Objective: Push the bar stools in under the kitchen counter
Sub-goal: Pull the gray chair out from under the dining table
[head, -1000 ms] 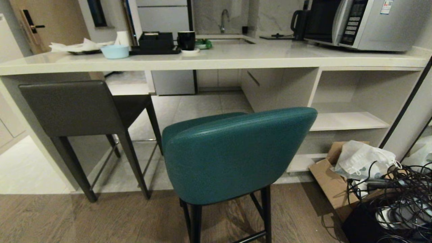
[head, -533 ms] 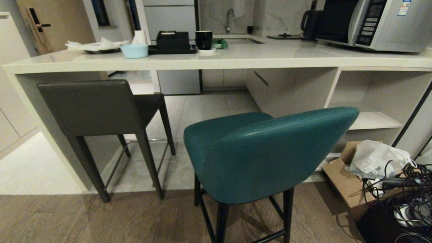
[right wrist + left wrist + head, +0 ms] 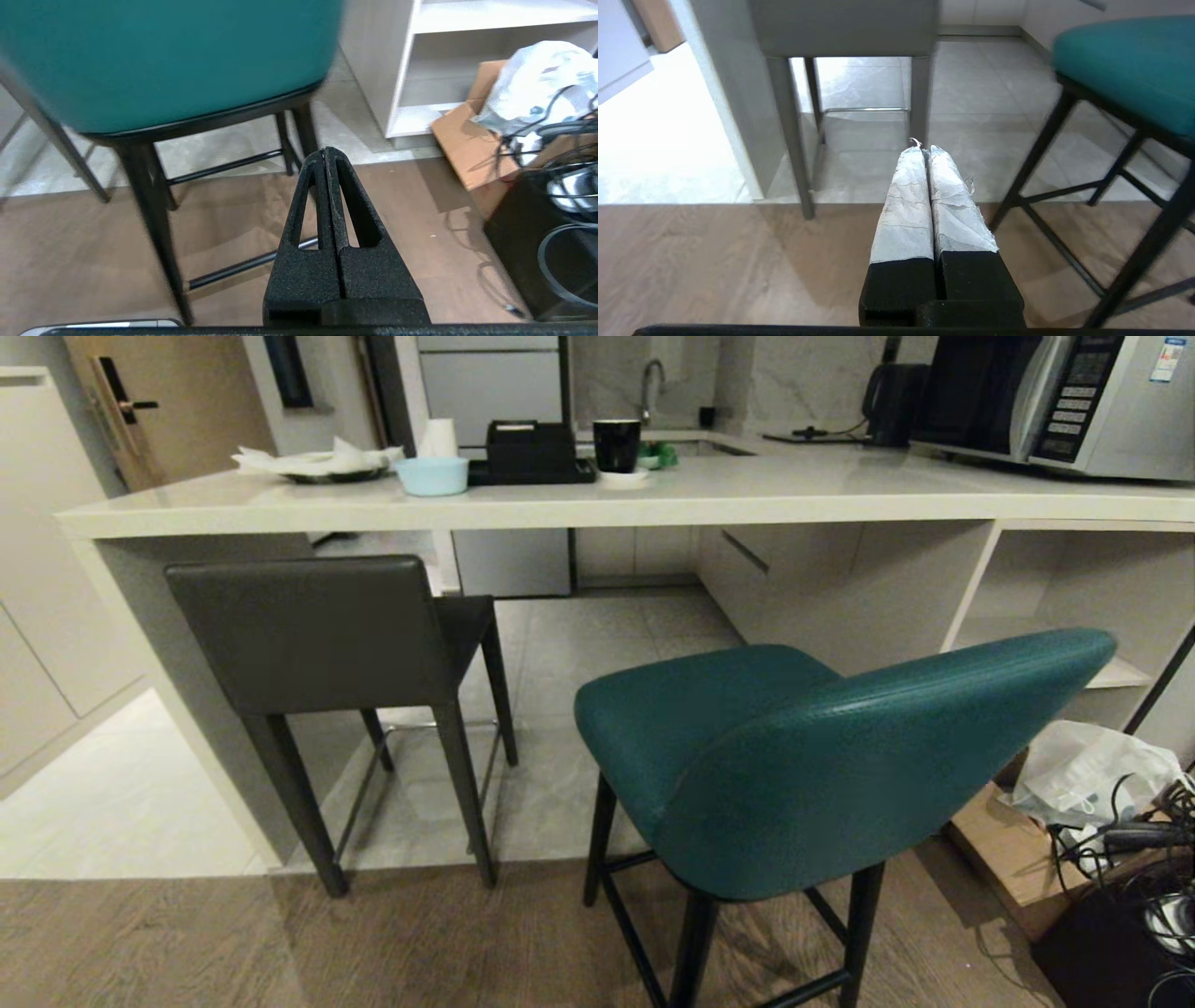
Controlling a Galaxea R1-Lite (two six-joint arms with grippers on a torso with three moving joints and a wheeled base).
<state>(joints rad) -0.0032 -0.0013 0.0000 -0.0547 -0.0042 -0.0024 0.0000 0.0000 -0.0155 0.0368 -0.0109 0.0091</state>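
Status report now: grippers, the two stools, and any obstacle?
Left gripper and right gripper shut, empty. Grey stool partly under counter; teal stool out, angled. Cardboard box and cables beside it.

Dim warm head view, overexposed pale floor, motion-blurred teal stool edges in the right wrist view.
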